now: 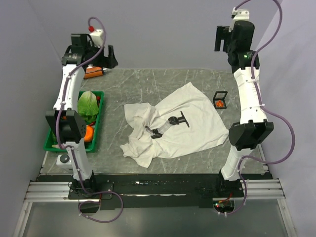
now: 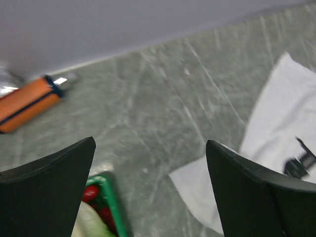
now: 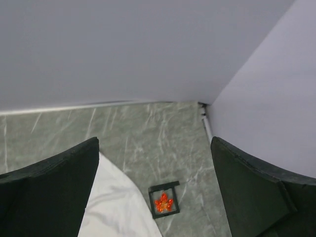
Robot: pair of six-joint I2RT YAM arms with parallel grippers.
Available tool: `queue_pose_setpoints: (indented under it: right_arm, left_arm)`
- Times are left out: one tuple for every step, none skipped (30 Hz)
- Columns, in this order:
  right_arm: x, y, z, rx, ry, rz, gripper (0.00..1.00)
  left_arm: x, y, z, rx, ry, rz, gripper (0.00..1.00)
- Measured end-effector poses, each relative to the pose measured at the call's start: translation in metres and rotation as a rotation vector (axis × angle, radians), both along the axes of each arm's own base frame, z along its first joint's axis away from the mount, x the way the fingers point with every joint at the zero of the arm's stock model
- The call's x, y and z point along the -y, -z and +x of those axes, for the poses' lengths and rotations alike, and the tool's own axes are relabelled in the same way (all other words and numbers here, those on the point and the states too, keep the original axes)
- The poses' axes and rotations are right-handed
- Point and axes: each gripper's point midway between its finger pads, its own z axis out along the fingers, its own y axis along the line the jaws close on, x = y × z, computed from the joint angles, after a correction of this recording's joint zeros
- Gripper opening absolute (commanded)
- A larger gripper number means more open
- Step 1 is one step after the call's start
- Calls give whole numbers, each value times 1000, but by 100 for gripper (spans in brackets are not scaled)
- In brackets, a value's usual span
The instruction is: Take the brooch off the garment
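Observation:
The white garment [image 1: 170,126] lies crumpled in the middle of the table; it also shows in the left wrist view [image 2: 276,108] and the right wrist view [image 3: 116,207]. The brooch [image 1: 219,103], a tiny orange leaf-shaped trinket, lies in a small open black box just off the garment's right edge, and it shows in the right wrist view [image 3: 164,202]. My left gripper [image 1: 109,55] [image 2: 150,143] is open and empty, high over the table's far left. My right gripper [image 1: 219,39] [image 3: 154,140] is open and empty, high above the box.
A black-and-clear tool [image 1: 170,123] [image 2: 298,165] lies on the garment. A green tray [image 1: 101,118] at the left holds lettuce [image 1: 88,106] and an orange fruit [image 1: 89,133]. An orange-and-black cylinder [image 1: 94,73] [image 2: 27,103] lies at the far left by the back wall.

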Motion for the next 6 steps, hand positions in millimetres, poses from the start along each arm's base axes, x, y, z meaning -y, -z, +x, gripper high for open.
queue_pose_setpoints:
  right_arm:
    - [4, -9, -2, 28, 20, -2, 100]
    - [8, -17, -4, 57, 39, -4, 100]
    - [12, -25, -7, 87, 62, -10, 100]
    - [17, -31, -11, 112, 90, -17, 100]
    - [21, -36, -14, 130, 111, -24, 100]
    - [26, -45, -18, 155, 136, -32, 100]
  left_arm:
    - [-13, -9, 8, 44, -56, 1, 100]
    - [-20, -17, 12, 77, -89, 1, 100]
    - [-29, -26, 16, 119, -127, 3, 99]
    - [-35, -36, 19, 158, -158, 6, 99]
    - [-38, -45, 20, 194, -179, 9, 99]
    - [-41, -56, 22, 236, -196, 12, 99]
